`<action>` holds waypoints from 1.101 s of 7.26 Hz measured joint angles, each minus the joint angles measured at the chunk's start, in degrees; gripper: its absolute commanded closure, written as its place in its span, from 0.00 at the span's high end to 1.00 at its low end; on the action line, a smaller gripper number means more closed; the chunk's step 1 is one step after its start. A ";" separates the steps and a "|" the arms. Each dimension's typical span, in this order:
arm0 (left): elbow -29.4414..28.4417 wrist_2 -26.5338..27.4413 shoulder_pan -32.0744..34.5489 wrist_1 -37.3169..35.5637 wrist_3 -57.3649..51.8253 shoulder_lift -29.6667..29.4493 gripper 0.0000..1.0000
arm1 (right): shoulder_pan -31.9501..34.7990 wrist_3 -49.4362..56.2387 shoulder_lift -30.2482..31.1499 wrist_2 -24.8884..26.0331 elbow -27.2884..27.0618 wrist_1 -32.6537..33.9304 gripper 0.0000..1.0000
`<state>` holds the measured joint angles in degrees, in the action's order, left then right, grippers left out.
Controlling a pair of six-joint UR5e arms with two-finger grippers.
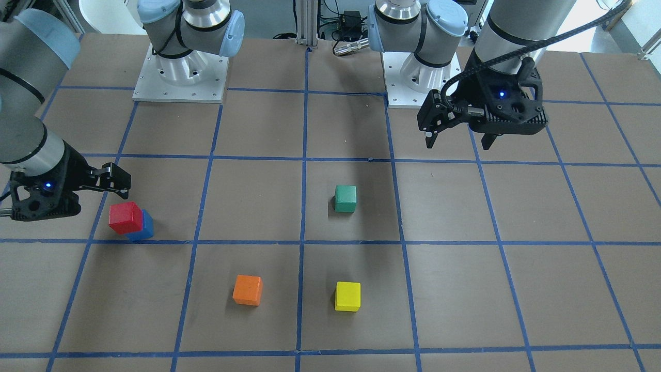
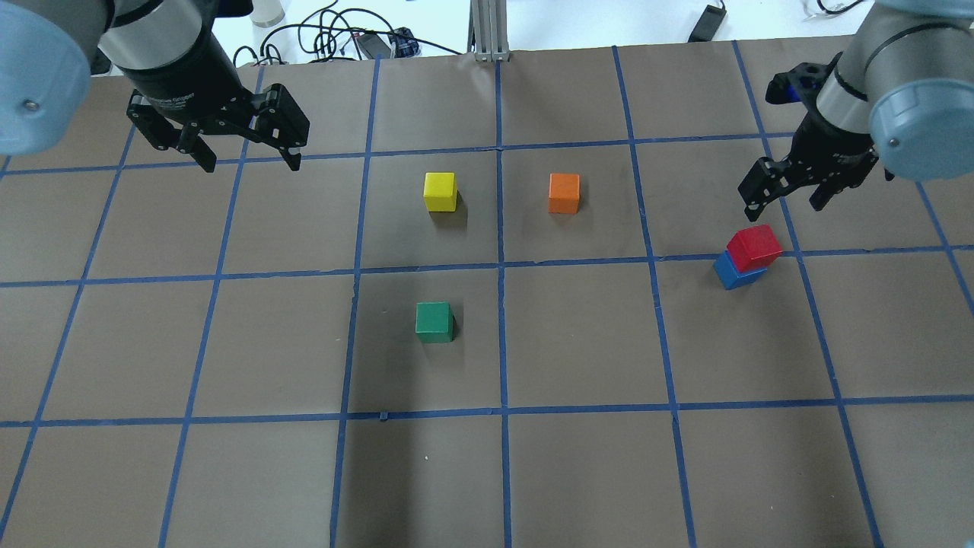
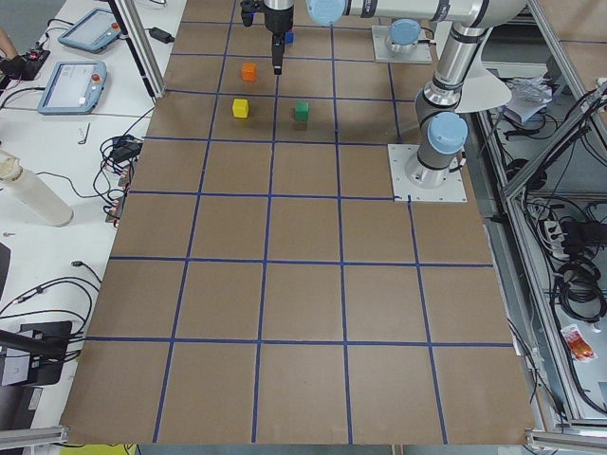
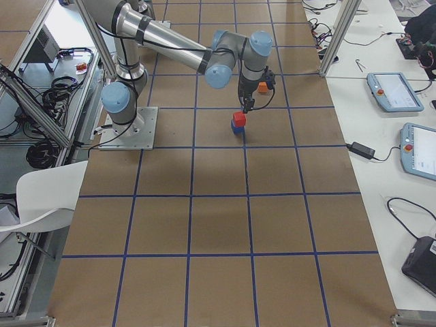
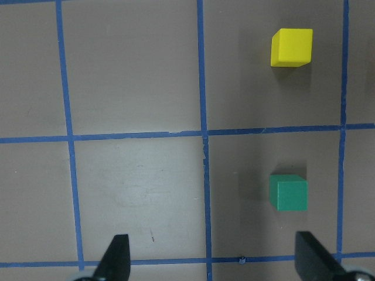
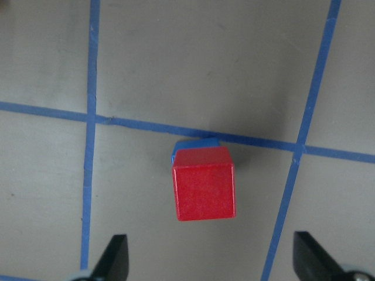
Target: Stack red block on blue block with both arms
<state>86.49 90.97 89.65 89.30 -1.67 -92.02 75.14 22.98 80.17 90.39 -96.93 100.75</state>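
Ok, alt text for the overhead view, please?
The red block sits slightly offset on the blue block at right; the open right gripper hovers beyond it, not touching. The left gripper hangs open far left; yellow, orange and green cubes lie mid-table.

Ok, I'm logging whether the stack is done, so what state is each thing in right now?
red block: resting on the blue block, slightly offset, ungripped.
blue block: on the table, under the red block.
right pincer: open, empty, above the stack.
left pincer: open, empty, far from the stack.
green block: alone, flat.
yellow block: alone, flat.
orange block: alone, flat.
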 measured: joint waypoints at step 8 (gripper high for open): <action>0.00 0.00 0.00 0.00 0.00 -0.08 1.00 | 9.27 -22.07 3.75 -0.19 10.10 -12.67 1.00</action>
<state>86.49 90.97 89.65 89.30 -1.67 -92.09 84.41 0.92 83.92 90.20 -86.83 88.09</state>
